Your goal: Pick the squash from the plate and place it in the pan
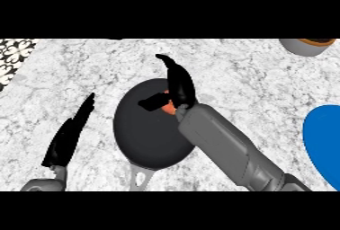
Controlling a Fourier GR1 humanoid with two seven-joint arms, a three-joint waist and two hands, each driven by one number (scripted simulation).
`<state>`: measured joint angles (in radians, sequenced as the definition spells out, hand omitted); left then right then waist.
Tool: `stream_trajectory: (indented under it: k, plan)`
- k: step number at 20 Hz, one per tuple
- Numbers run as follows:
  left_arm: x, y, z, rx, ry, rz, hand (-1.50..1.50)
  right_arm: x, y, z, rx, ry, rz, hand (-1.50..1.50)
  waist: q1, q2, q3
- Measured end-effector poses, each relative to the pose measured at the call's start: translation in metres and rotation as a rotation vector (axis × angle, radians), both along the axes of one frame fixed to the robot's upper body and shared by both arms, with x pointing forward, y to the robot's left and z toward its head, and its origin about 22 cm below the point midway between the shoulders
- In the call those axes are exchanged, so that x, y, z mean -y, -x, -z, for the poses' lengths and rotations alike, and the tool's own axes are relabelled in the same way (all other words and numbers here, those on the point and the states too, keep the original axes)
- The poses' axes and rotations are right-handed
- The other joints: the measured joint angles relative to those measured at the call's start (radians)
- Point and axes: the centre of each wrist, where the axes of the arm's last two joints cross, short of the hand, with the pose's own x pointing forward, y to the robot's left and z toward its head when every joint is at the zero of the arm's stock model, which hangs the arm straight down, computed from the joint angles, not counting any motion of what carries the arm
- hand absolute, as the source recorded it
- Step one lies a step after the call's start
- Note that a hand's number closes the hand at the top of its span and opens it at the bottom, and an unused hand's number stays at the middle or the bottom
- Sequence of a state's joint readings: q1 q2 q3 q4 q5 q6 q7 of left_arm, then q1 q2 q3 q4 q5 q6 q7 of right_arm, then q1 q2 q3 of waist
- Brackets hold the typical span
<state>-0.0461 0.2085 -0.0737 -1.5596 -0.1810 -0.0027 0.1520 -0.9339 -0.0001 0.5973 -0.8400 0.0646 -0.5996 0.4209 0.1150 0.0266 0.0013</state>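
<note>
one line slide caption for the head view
Right hand is open over the orange squash in the dark pan, blue plate at right.

one pan [149, 134], one squash [169, 107], one plate [323, 139], two hands [179, 85] [69, 134]

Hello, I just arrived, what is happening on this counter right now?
The robot's right hand is over the dark round frying pan on the grey speckled counter, its fingers spread open above a small orange squash. The squash is already off the blue plate at the right edge and released in the pan. The left hand rests open to the left of the pan. A small bowl sits at the far right corner.
</note>
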Motion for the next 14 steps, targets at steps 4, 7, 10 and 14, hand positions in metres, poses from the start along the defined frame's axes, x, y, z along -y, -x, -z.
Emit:
stream_trajectory:
  k: [4, 7, 10, 14]
  plan:
    - [-0.008, 0.006, 0.002, -0.004, 0.000, -0.015, 0.00, 0.003, -0.005, -0.003, 0.082, -0.119, 0.118, -1.50, -0.012, -0.005, 0.000]
    - [-0.012, 0.006, 0.003, -0.010, 0.000, -0.038, 0.00, 0.008, -0.011, -0.003, 0.111, -0.187, 0.211, -1.50, -0.035, -0.009, 0.000]
    - [-0.019, 0.014, 0.004, -0.017, -0.003, -0.061, 0.00, 0.020, -0.018, 0.002, 0.129, -0.235, 0.289, -1.50, -0.057, -0.014, 0.000]
    - [-0.022, 0.022, 0.002, -0.023, 0.000, -0.084, 0.00, 0.056, -0.020, 0.015, 0.174, -0.285, 0.340, -1.50, -0.088, -0.021, 0.000]
